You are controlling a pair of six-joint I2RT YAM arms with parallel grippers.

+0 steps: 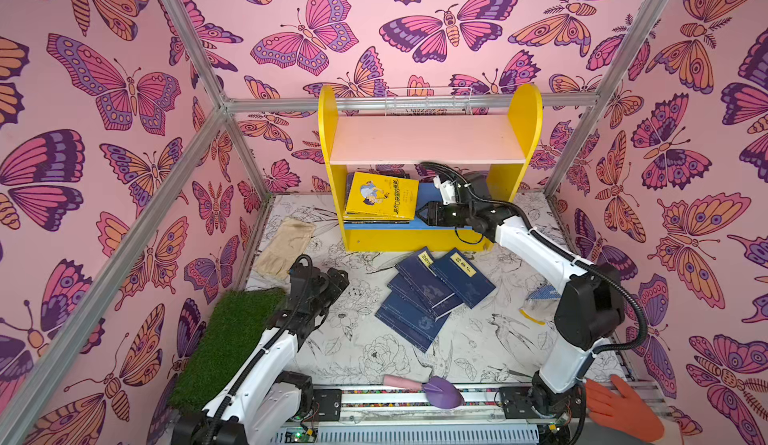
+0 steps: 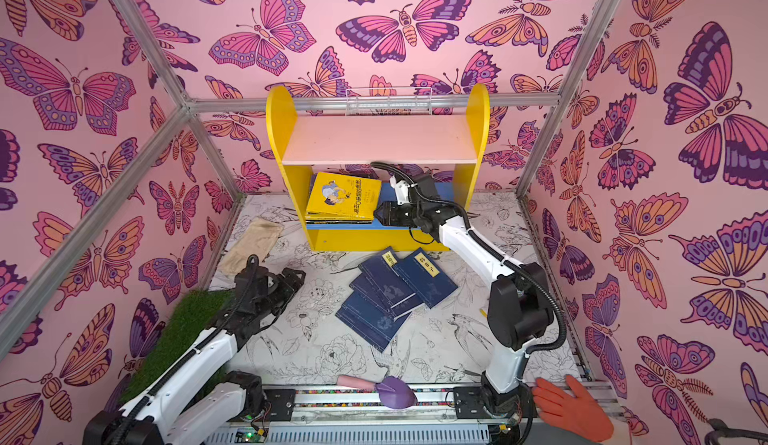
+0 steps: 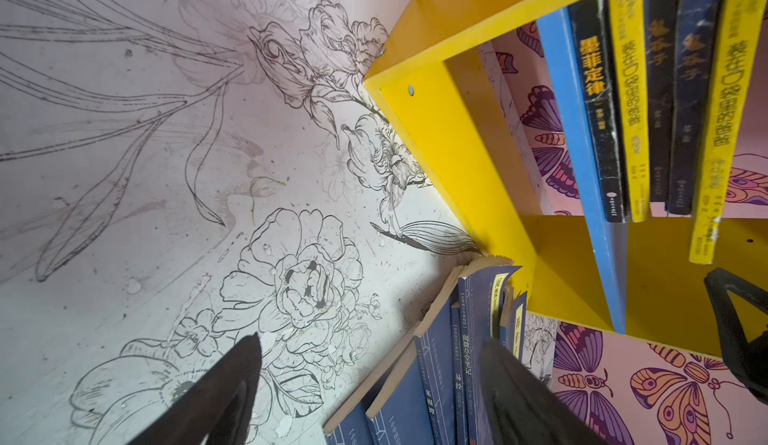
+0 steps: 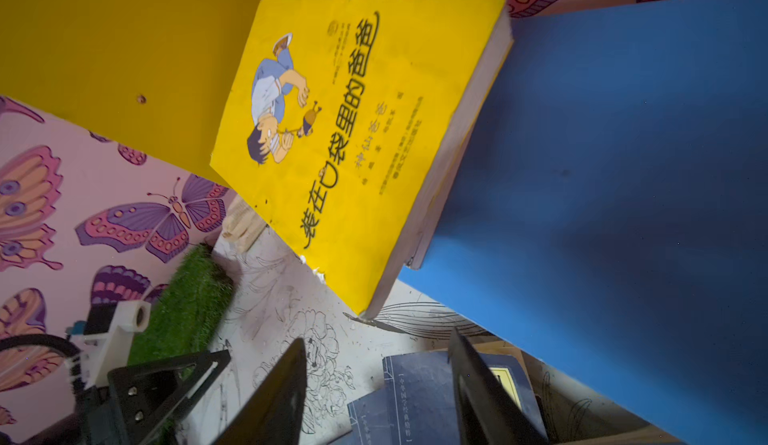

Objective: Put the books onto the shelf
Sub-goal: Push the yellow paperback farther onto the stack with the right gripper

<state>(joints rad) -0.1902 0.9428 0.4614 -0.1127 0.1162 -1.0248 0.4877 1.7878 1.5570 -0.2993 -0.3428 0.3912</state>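
The shelf [image 1: 428,139] stands at the back, with yellow sides, a bare pink upper board and a blue lower board [image 4: 602,172]. A flat stack of books lies on the lower board, a yellow book [image 1: 382,195] [image 4: 353,131] on top. Several navy books [image 1: 428,293] [image 2: 386,293] lie fanned on the table in front. My right gripper [image 1: 419,214] [image 4: 378,364] is open and empty, just right of the stack at the lower board's front edge. My left gripper [image 1: 338,276] [image 3: 374,364] hangs open and empty to the left of the navy books [image 3: 436,380].
A white wire basket [image 1: 428,102] sits behind the shelf. A beige cloth [image 1: 286,247] and a green grass mat [image 1: 232,339] lie at the left. A purple trowel [image 1: 440,393] and an orange glove [image 1: 623,414] lie at the front edge.
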